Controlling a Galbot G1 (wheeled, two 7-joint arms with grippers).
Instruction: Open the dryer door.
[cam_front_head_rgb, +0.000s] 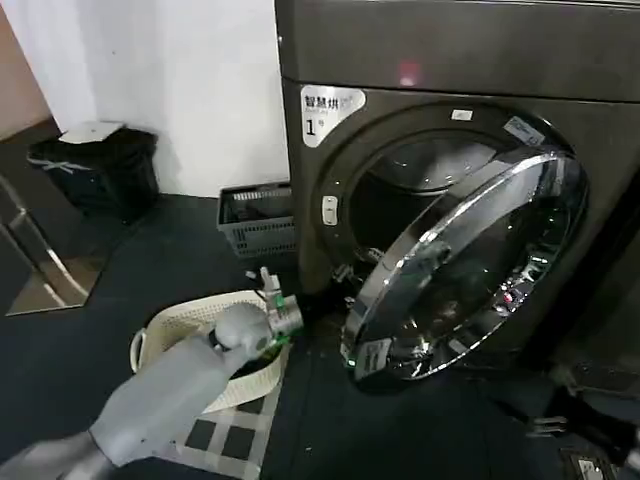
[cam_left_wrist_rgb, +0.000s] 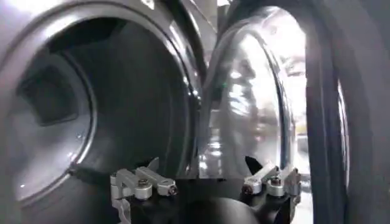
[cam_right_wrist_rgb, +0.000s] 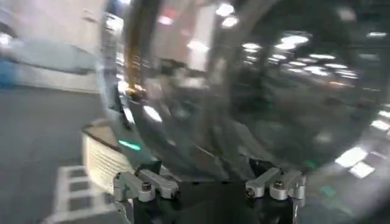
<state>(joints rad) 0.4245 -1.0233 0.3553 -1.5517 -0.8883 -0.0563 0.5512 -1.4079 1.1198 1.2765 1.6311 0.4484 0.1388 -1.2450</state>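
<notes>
The dark dryer (cam_front_head_rgb: 450, 60) with a white "1" label (cam_front_head_rgb: 325, 110) stands at the right. Its dryer door (cam_front_head_rgb: 470, 270), a chrome ring around dark glass, hangs partly open, swung out from the drum opening (cam_front_head_rgb: 405, 195). My left gripper (cam_front_head_rgb: 272, 298) hovers low, left of the door's free edge, and is open. In the left wrist view the gripper (cam_left_wrist_rgb: 203, 164) faces the gap between the drum (cam_left_wrist_rgb: 55, 115) and the door's inner side (cam_left_wrist_rgb: 244, 103). My right gripper (cam_right_wrist_rgb: 204, 164) is open, close to the door's shiny outer face (cam_right_wrist_rgb: 262, 85), with nothing between its fingers.
A white laundry basket (cam_front_head_rgb: 195, 320) sits on a checked mat (cam_front_head_rgb: 225, 435) under my left arm. A small grey plastic basket (cam_front_head_rgb: 258, 220) stands against the wall beside the dryer. A black bin with a white lid (cam_front_head_rgb: 95, 165) is at the far left.
</notes>
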